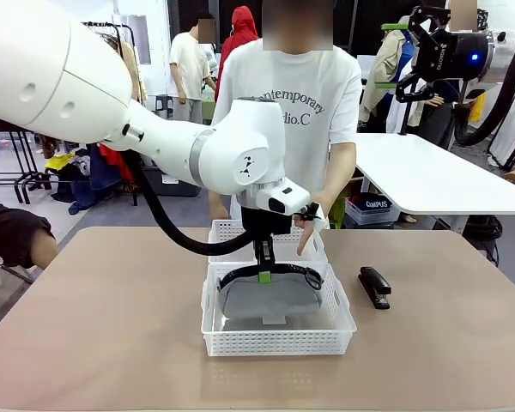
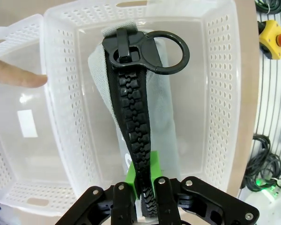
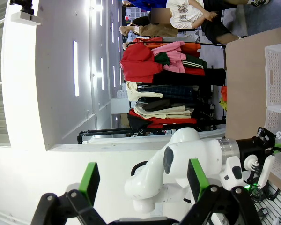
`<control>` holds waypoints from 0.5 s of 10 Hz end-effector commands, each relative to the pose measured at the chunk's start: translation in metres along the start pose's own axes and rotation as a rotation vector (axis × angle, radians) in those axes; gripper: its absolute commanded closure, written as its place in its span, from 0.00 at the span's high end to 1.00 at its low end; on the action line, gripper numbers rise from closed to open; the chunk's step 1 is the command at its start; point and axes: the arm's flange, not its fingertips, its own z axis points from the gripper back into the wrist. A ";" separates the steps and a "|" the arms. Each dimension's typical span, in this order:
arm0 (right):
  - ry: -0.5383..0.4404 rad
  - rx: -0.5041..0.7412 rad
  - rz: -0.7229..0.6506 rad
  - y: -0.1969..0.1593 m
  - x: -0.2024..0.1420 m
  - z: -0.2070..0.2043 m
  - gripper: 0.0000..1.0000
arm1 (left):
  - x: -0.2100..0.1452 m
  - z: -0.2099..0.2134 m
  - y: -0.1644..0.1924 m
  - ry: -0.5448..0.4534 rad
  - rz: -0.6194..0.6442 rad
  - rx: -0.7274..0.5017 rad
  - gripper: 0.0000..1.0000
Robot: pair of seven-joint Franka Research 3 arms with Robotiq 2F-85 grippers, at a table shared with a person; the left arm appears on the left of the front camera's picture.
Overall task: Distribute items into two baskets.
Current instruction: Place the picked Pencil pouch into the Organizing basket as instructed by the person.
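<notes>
- Grey fabric is filling the middle of your left wrist view. The pouch (image 2: 166, 117) is lying inside the larger basket (image 2: 220, 93), and its black zipper strip (image 2: 133, 108) is running away from the left gripper (image 2: 143, 180). That gripper is clenching the strip between its green pads (image 2: 154, 161).
- This close view is also giving you the ring pull (image 2: 171, 49) at the zipper's far end. It is not telling you whether the pouch is resting its weight on the basket floor.
- The front view is adding the wider layout. The left arm is reaching down over the nearer, larger basket, and the pouch is lying across its width.
- It is also showing you the stapler (image 1: 374, 286), which is lying on the table (image 1: 112, 343) just right of that basket, outside both baskets.
- Just behind, the smaller basket (image 1: 227, 232) is standing against the larger one. The person's hand (image 1: 307, 232) is pointing its fingers down at it. In the left wrist view one fingertip (image 2: 18, 77) is reaching the wall between the baskets, and you cannot tell whether it is touching.
- Farthest up, the right gripper (image 1: 390, 56) is hanging high on the right. Its fingers are spread, with nothing between them.
- Its own wrist camera is looking sideways across the room at a clothes rack (image 3: 173, 89).
</notes>
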 end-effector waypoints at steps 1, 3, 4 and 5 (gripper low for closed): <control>-0.001 0.006 0.001 0.002 -0.003 0.001 1.00 | -0.005 -0.010 -0.003 -0.026 0.020 0.007 0.00; -0.001 0.006 0.001 0.002 -0.003 0.001 1.00 | -0.007 -0.018 -0.002 -0.037 0.026 -0.009 0.00; -0.001 0.006 0.001 0.002 -0.003 0.001 1.00 | -0.007 -0.021 -0.002 -0.036 0.030 -0.010 0.00; -0.001 0.006 0.001 0.002 -0.003 0.001 1.00 | -0.008 -0.023 -0.001 -0.040 0.033 -0.015 0.00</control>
